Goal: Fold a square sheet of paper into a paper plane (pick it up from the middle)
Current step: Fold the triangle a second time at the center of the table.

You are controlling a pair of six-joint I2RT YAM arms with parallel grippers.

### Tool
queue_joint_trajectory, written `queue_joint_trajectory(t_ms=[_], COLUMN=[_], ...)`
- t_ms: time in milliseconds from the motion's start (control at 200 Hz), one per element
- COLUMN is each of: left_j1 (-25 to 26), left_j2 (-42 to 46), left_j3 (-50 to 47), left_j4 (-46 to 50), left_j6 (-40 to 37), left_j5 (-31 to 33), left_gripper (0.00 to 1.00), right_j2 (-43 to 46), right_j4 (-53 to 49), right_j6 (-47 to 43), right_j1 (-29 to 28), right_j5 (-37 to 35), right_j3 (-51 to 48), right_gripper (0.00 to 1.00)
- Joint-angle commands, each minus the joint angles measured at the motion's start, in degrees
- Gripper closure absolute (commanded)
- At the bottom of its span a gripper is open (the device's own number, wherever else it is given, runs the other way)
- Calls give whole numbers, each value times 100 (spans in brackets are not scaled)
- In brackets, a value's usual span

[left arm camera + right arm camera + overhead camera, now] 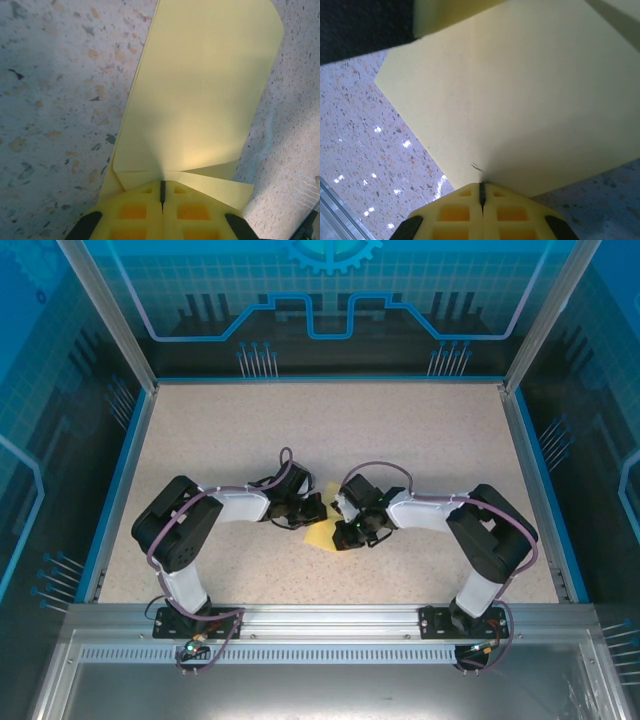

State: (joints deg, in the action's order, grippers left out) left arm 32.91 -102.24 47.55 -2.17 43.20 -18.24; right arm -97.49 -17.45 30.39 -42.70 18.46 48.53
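**Speckled tabletop, centre: folding under way, sheet pinched from both sides**

**Task object.** The sheet of paper (322, 534) is thin and pale yellow. It lies at the middle of the table, between the two wrists, and little of it is exposed from above.
- **Left wrist view.** The sheet (200, 90) is not a flat square. One broad flap with a rounded far corner lies over at least two lower layers. Their edges fan out to either side just ahead of the fingers, and a soft crease runs from the pinch point into the flap.
- **Right wrist view.** The sheet presents a smooth, broad face (520, 100) with one pointed corner reaching left. On this side it appears raised off the surface. Whether its far part touches the table cannot be told.

**Grippers.** The left gripper (303, 508) (162, 192) is clenched on the near edge of the layered stack, its yellow fingers meeting on the paper. The right gripper (347, 530) (482, 187) is likewise clamped on an edge of the sheet, close to a small nick in the paper.

**Step in hand (judgement).** This is an intermediate fold. Layers exist, but the outline is far from a slim pointed dart.

**Next move (judgement).** One gripper should act as anchor while the other carries its edge across to the centre line. The crease should then be pressed flat against the table. Opposed pulling risks tearing or crumpling such thin stock, and the stacked edges must stay aligned.

**Surroundings.** The table (420, 430) is beige with dark flecks, and blue enclosure walls (60, 390) border it.
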Motion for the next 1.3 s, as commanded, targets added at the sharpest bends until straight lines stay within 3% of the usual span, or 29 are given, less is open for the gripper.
queue_joint_trajectory(t_ms=[0,245,780,980,1295], left_j1=[30,40,92,91,85], left_j2=[-430,-420,-464,-490,-564], left_j3=[-220,-219,-167,-145,-141], left_j4=[938,919,934,961,1043], left_j6=[-5,5,48,75,138], left_j5=[742,726,717,742,826], left_gripper=[100,100,100,100,100], right_j2=[93,513,-499,-564,56], right_j4=[-696,-542,15,0,-174], right_j6=[-92,-88,331,216,-90], right_j1=[-3,3,-55,-63,-65], right_j5=[111,27,-84,82,334], right_j3=[-201,150,824,608,-218], right_gripper=[98,98,98,98,98])
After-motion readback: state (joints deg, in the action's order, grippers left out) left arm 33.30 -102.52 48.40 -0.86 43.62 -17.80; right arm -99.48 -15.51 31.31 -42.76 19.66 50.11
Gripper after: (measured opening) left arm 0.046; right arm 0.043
